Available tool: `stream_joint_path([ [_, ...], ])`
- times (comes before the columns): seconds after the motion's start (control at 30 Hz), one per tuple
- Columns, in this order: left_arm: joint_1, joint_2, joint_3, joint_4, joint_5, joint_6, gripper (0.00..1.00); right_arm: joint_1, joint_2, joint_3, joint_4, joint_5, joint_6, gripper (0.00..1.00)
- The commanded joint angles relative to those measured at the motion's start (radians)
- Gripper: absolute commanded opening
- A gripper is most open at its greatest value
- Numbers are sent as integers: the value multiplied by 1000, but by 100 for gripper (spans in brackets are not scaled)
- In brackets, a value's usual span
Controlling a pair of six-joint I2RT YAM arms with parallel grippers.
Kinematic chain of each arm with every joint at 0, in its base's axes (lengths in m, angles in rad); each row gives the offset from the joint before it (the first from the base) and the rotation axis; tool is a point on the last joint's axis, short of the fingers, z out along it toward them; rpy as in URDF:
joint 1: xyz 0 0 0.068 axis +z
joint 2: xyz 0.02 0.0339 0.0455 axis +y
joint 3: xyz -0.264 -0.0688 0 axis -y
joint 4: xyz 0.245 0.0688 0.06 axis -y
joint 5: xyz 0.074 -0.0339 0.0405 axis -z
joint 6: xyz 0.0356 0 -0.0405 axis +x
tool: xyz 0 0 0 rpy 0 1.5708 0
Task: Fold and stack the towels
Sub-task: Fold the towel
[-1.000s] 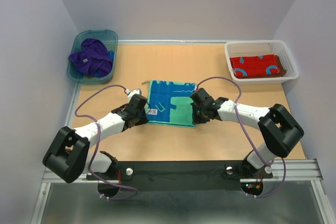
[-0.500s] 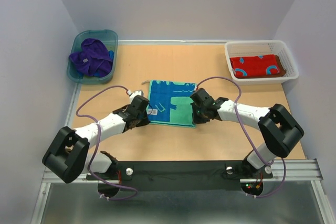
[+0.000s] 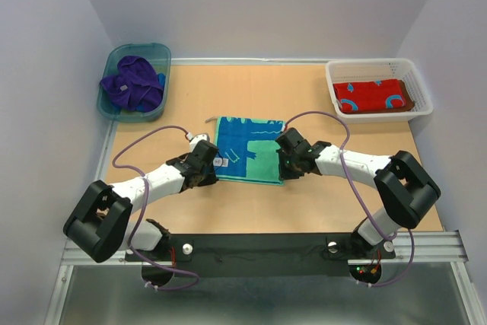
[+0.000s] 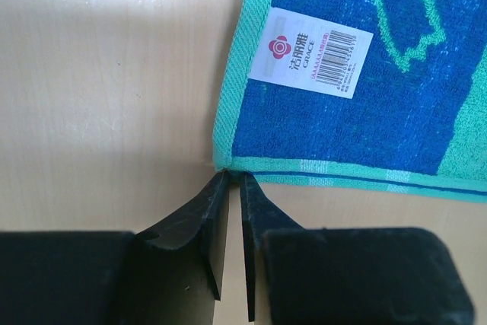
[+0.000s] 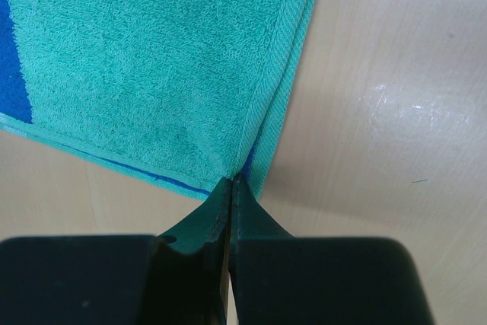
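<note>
The right claw (image 5: 230, 182) pinches a corner of the towel (image 5: 152, 58), so the barely open, empty left claw (image 4: 232, 176) should reach deeper before closing.

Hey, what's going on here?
The robot is working on the blue and green terry towel on the wooden table. The right gripper is shut on its near right corner; the left gripper, jaws nearly together, sits at the near left corner, grip unclear. A red towel lies in the white mesh basket.
</note>
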Motion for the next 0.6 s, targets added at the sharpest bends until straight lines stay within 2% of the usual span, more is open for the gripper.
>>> stream_joint_path([
  [0.0, -6, 2, 25, -7, -40, -13, 22, 8, -20, 5, 8, 22, -4, 1],
  [0.37, -7, -59, 45, -19, -22, -25, 25, 8, -31, 0, 8, 23, -2, 1],
  [0.57, -7, -4, 52, -18, -20, -18, 25, 8, -33, -3, 6, 20, -4, 1],
])
